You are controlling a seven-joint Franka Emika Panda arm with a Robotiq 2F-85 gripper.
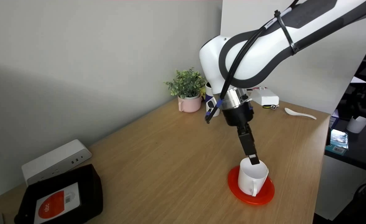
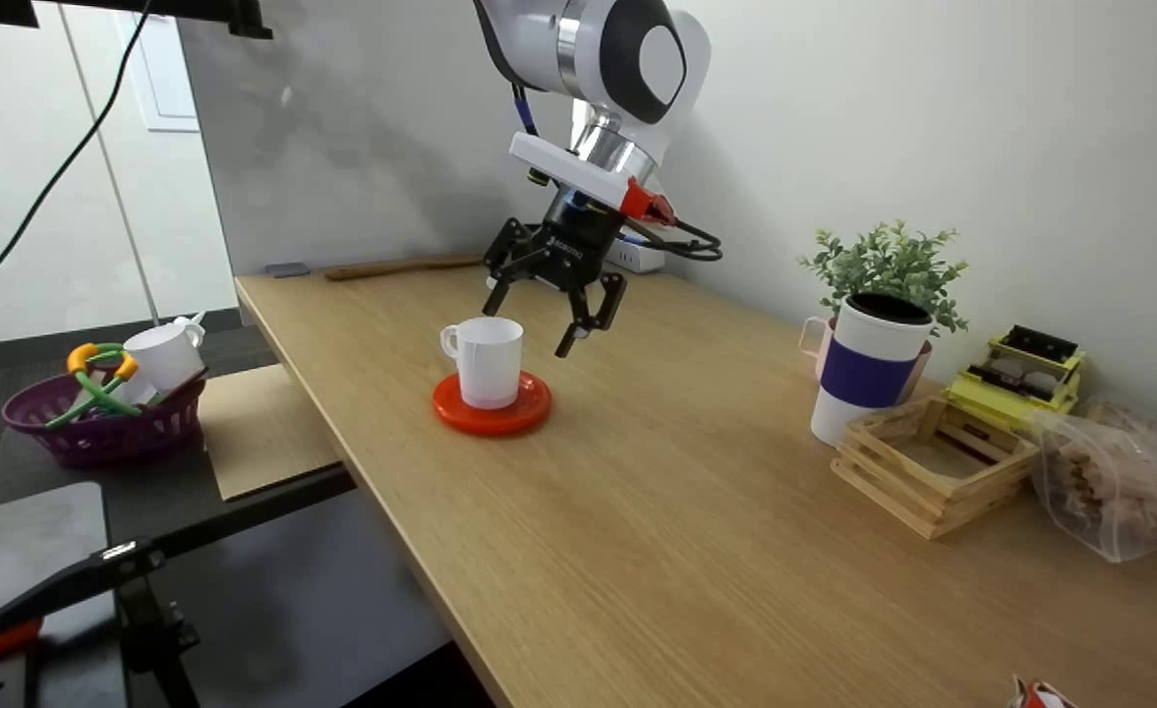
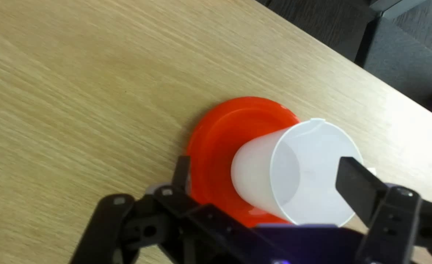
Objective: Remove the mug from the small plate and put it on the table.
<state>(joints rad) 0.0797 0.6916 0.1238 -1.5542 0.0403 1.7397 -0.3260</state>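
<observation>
Mug [image 2: 489, 369] empty on red plate [image 2: 531, 404]; black tray [image 1: 91, 189] holds printed label [image 1: 57, 203]; tool [image 2: 526, 332] spread wide, gripping nothing.

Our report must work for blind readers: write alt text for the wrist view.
A white mug stands on a red plate, seen from above; the robot's black hand shows along the bottom, open, one finger overlapping the mug's opening in the picture. Around the plate is the light-brown wooden table, its edge running diagonally across the upper right.
</observation>
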